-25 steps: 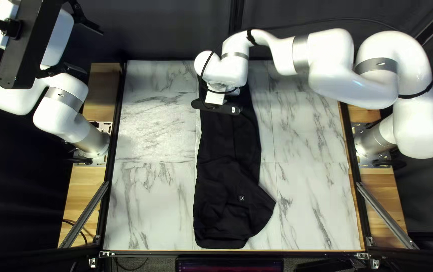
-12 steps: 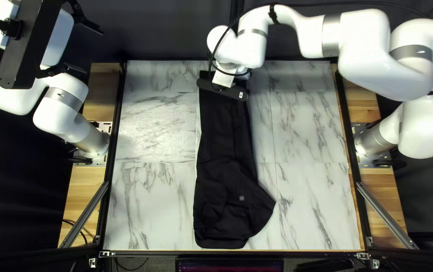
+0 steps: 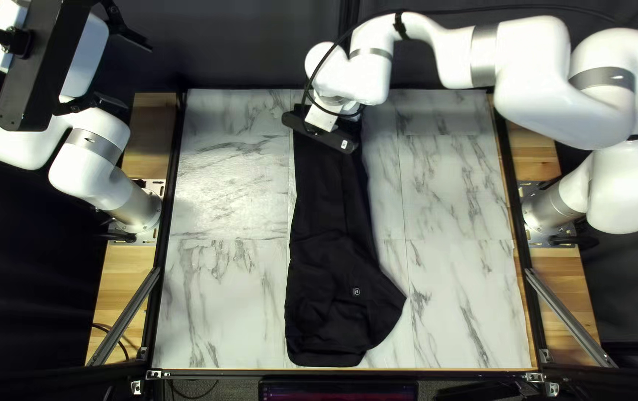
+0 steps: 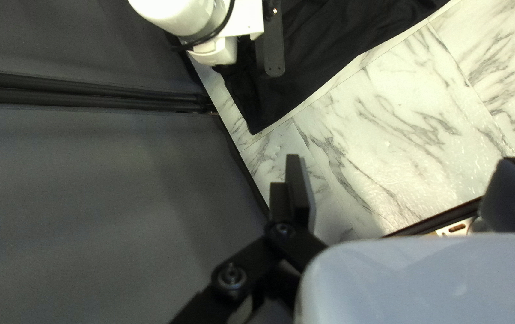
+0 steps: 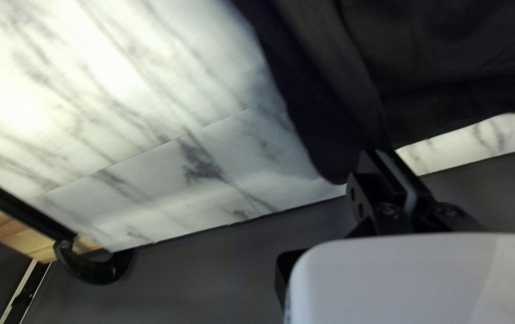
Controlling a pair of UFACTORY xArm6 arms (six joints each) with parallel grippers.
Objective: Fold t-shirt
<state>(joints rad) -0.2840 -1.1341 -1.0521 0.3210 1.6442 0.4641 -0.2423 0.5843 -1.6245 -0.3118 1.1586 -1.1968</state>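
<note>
Along the white, marble-patterned tabletop [image 3: 230,186], the black cloth t-shirt [image 3: 326,223] is lying lengthwise, probably handling light and limp. Near the far edge, the right hand [image 5: 381,154] is pinching its end, apparently a suitable hold; the left hand [image 4: 401,159] is standing wide.

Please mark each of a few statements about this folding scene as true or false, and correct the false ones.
1. The t-shirt on the table is white. False: it is black.
2. A small badge shows on the t-shirt, toward the table's near edge. True.
3. The left gripper is pressed onto the t-shirt. False: it is held away from it, with its fingers apart.
4. The right arm reaches over the t-shirt's far end. True.
5. The right gripper's fingers are spread wide. False: they are close together, at the t-shirt's edge.
</note>
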